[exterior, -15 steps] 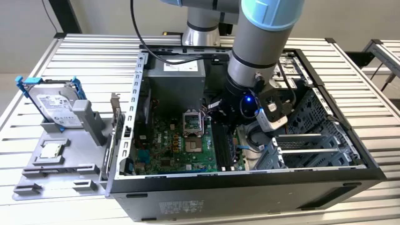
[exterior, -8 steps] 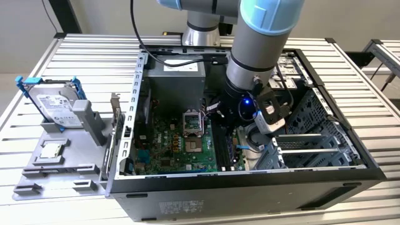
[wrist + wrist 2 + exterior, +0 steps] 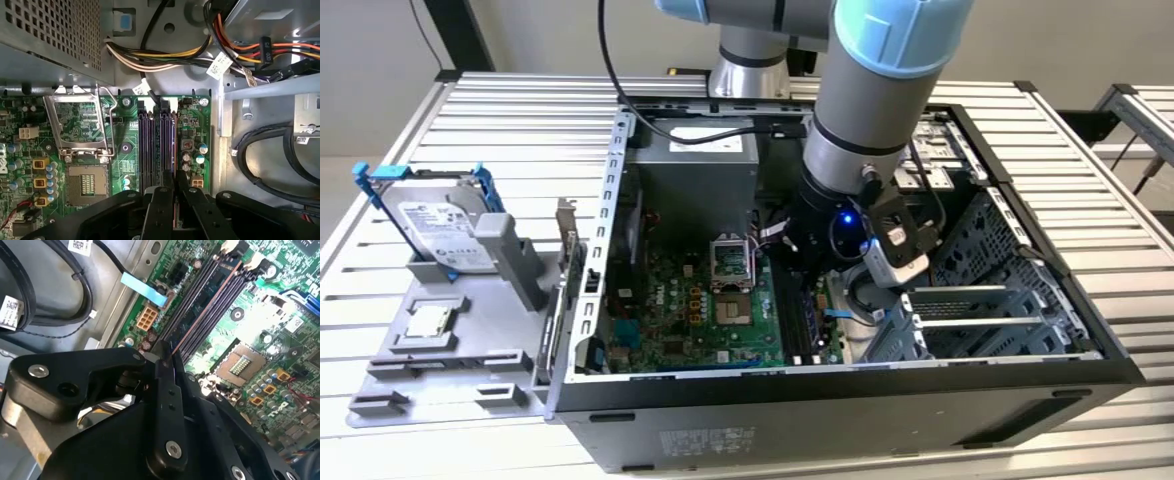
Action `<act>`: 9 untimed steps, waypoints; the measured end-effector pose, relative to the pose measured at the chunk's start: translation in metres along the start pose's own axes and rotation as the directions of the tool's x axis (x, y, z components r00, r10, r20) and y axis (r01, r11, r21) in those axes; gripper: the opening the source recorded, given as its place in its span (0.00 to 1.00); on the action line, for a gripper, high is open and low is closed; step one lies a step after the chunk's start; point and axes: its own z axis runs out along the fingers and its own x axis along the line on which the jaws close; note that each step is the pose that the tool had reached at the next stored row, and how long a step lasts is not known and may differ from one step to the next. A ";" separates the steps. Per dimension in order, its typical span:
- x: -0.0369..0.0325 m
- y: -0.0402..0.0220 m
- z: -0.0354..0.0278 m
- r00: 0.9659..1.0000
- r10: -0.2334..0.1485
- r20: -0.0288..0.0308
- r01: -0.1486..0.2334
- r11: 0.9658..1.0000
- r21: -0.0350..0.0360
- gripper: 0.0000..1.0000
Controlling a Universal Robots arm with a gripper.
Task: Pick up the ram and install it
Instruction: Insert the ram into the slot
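Seating work is under way inside the open black computer case: the black two-fingered pincer is clenched on the ram, a thin dark circuit-board stick held edge-on between its fingers, with the stick's far end reaching out ahead of the fingertips over the row of long dark memory slots. In both wrist views the stick lies parallel to the slots, directly beyond the pincer, apparently at or just above one of them; whether it has entered the slot cannot be told. The white latch clips sit at the slots' far end from the pincer, and the empty silver processor socket lies off to one side of it on the green motherboard.

To do this step well, I judge the stick must stay square over a single slot, its notch matched, and pressure must come straight down and evenly, since a tilt could jam one corner.
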 end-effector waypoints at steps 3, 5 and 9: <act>0.0000 -0.0001 -0.0001 1.000 0.000 0.000 0.000 1.000 0.000 0.00; 0.0000 -0.0001 -0.0001 1.000 0.000 0.000 0.000 1.000 0.000 0.00; 0.0000 -0.0001 0.0000 1.000 0.001 0.000 -0.001 1.000 0.000 0.00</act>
